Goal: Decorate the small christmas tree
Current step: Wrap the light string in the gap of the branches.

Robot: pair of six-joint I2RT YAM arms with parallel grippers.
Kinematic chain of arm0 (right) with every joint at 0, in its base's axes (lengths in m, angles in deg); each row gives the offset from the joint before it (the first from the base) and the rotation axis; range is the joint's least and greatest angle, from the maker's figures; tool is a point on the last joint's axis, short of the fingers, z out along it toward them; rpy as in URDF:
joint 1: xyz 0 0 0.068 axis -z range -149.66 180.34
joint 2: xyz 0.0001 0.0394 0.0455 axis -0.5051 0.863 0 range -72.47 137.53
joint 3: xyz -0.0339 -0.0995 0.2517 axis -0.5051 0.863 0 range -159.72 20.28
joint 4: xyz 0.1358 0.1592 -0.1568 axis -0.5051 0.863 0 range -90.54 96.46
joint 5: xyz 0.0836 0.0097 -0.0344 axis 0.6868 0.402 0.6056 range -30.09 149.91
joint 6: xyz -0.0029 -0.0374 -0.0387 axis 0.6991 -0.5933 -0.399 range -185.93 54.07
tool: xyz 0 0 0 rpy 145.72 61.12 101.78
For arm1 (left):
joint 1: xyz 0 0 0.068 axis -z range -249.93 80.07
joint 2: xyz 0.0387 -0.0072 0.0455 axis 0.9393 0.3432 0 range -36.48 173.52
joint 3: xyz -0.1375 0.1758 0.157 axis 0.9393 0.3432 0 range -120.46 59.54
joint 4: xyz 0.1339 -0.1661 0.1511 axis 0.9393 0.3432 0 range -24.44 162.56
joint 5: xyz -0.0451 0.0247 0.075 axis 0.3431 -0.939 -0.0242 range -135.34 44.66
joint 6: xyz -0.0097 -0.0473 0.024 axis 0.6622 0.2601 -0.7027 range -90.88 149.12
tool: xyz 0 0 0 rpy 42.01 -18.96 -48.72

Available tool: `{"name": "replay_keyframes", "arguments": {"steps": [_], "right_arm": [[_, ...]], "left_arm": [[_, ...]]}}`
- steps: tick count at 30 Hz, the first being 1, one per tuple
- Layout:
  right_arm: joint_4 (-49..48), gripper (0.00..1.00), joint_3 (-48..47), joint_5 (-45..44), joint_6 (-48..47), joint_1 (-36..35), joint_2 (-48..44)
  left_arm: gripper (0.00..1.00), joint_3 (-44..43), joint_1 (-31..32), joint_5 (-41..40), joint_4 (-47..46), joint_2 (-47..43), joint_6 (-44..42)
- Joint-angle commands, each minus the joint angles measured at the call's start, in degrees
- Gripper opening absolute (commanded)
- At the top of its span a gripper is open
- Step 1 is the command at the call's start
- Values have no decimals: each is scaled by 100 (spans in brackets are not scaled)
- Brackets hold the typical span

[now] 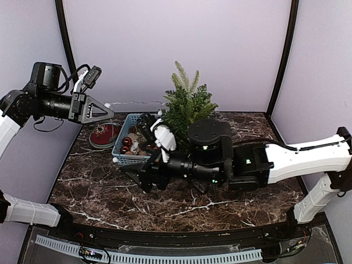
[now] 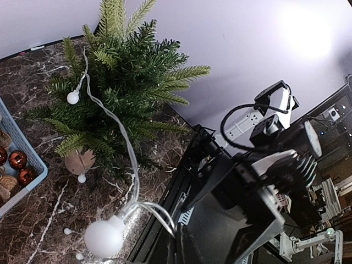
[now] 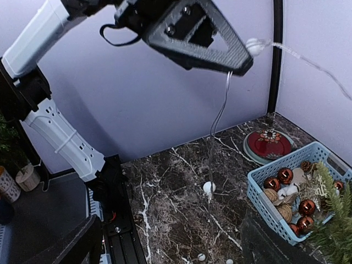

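Dark marble table with white veins. Bears a blue basket at the back left, a round red plate just beside it on the left. Carries the small christmas tree upright on its wooden base, just right of the basket. Holds a few small white bulbs of the light string.

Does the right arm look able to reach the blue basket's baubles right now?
Probably yes: the open right claw sits close by the near side of the blue basket, and the baubles lie uncovered.
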Motion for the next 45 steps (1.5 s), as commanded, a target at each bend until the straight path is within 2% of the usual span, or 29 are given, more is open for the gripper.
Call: {"name": "replay_keyframes", "arguments": {"steps": [1,11,18,21,23,26,29,37,45], "right_arm": [[-930,88,63,-329,-3,-43,586],[-1493,88,0,-1379,68,-27,1806],[-1483,86,-342,-1379,-39,124,2334],[-1478,72,-533,-1427,-218,193,2544],[-1493,58,-649,-1454,-353,199,2644],[-1479,23,-749,-1486,-439,199,2657],[-1510,0,-622,-1435,-382,182,2458],[-1400,0,347,-905,132,-18,1364],[-694,0,978,-1137,853,-672,153]], "left_arm": [[0,38,-21,317,-113,-105,34],[0,119,-21,329,-79,-212,46],[0,126,-21,368,-135,-242,99],[0,108,-21,362,-155,-255,124],[0,121,-21,355,-186,-282,146],[0,137,-21,273,-216,-324,168],[0,214,-21,77,-312,-374,248],[0,660,-23,-757,-877,-539,707],[0,997,-21,-1381,-1027,-376,866]]}}
